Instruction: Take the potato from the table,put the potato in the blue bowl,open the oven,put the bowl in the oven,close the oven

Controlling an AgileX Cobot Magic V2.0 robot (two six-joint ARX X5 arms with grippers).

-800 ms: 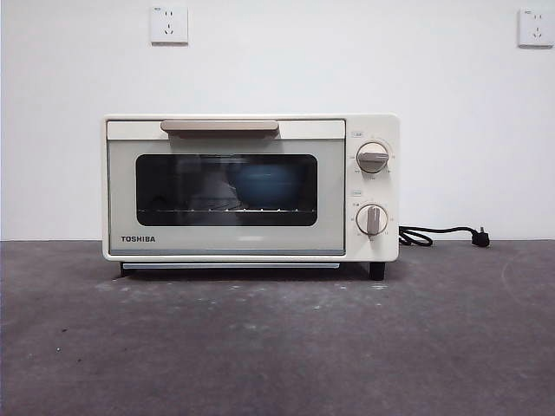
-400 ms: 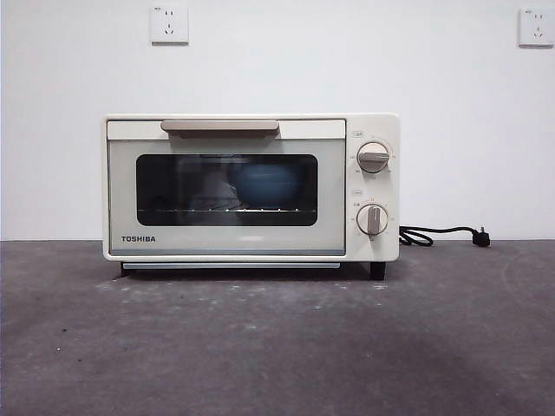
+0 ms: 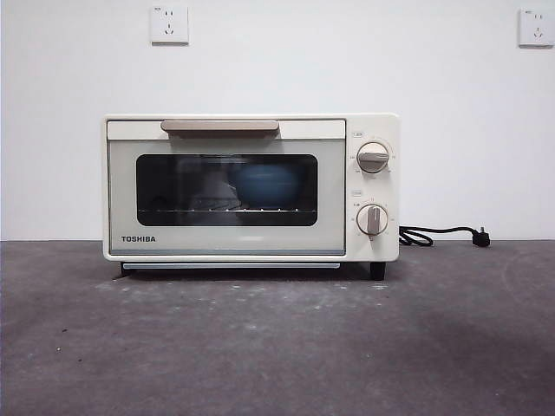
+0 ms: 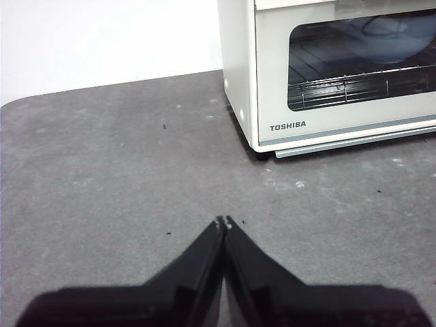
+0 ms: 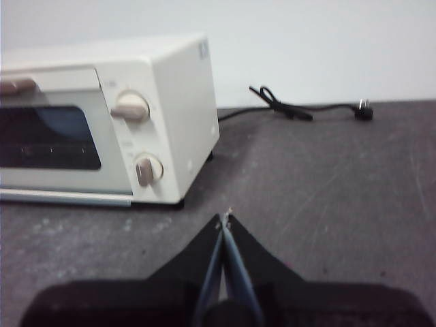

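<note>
The cream-white oven (image 3: 251,188) stands on the dark grey table (image 3: 277,347) with its glass door closed. Through the glass I make out the blue bowl (image 3: 264,185) on the wire rack inside. The potato is hidden. My left gripper (image 4: 223,222) hovers shut and empty over the table, off the oven's (image 4: 327,75) left front corner; the bowl (image 4: 392,34) shows through the door. My right gripper (image 5: 225,219) is shut and empty too, in front of the oven's (image 5: 109,122) knob side. Neither gripper appears in the front view.
A black power cord with its plug (image 3: 442,234) lies on the table to the right of the oven, also seen as the cord (image 5: 300,109) in the right wrist view. Two wall sockets (image 3: 169,24) sit high on the white wall.
</note>
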